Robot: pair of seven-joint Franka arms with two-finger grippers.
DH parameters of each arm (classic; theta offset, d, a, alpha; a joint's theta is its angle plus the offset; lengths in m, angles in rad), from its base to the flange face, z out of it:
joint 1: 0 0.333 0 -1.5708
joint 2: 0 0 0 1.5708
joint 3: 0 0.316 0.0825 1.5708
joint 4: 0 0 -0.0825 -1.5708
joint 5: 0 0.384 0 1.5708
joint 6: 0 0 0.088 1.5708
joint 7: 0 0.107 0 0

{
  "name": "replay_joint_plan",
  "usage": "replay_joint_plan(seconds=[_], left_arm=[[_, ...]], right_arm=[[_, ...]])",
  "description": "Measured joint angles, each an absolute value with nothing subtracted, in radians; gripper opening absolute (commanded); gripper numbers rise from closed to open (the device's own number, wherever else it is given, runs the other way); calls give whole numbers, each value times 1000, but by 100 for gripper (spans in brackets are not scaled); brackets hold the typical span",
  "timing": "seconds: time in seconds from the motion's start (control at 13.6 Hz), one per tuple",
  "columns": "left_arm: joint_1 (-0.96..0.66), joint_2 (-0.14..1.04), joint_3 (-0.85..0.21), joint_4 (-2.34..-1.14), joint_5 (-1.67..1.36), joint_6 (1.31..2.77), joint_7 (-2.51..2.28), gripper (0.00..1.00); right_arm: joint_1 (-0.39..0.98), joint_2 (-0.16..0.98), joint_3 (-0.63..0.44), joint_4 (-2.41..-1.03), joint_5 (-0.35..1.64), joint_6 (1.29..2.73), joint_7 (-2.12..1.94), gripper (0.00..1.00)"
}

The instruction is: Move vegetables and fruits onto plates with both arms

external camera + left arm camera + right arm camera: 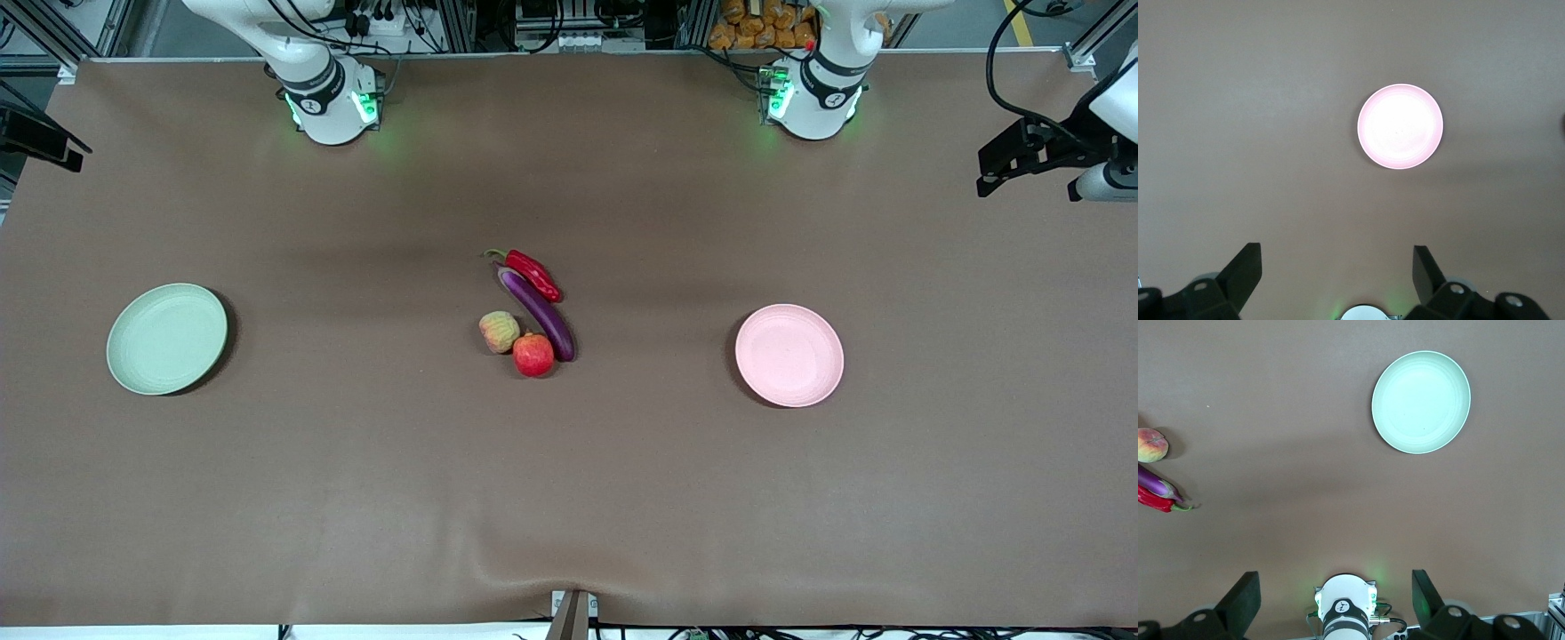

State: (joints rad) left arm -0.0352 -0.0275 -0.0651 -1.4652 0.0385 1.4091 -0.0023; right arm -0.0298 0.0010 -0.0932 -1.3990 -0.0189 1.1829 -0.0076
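My left gripper (1338, 267) hangs high above the brown table cover (622, 480), its two dark fingers (1245, 270) spread wide with nothing between them. Under it, well below, lies the round shallow pale pink plate (1400, 126), bare, toward my left arm's end of the table. My right gripper (1335, 590) is just as high, its fingers (1243, 595) equally wide apart and holding nothing. Well below it sits the round shallow pale green plate (1421, 401), also bare, toward my right arm's end of the table. Directly beneath this gripper I can see my right arm's white base (1345, 610) with its green light.

Both grippers show at the sides of the front view; the two bases stand along the table's edge there.

All the produce lies in one cluster at the middle of the table, between the two plates and well apart from both grippers. The long slim glossy purple eggplant (539, 311) lies at a slant. The wrinkled red chili pepper with a green stem (530, 272) rests alongside it, touching or nearly so. The small round red fruit (533, 355) sits against the eggplant's nearer end, and the yellowish-green fruit with a pink blush (499, 332) is just beside it.
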Motion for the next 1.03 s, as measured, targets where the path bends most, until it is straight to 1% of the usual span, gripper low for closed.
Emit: replay_joint_plan(seconds=[0.44, 0.66, 0.88, 1.03], left_arm=[[-32, -27, -64, -1465, 38, 1408, -2, 100], [-40, 0, -74, -1464, 18, 1408, -76, 100], [-122, 87, -115, -1463, -7, 1428, -293, 100], [-220, 174, -133, -1451, -7, 1495, -454, 100]], right_arm=[[-30, 2, -93, -1399, -18, 1183, -8, 100], [-30, 2, -93, -1399, -17, 1183, -8, 100], [-31, 2, -93, -1400, -17, 1183, -8, 100], [-31, 2, -93, -1400, -17, 1182, -8, 100]])
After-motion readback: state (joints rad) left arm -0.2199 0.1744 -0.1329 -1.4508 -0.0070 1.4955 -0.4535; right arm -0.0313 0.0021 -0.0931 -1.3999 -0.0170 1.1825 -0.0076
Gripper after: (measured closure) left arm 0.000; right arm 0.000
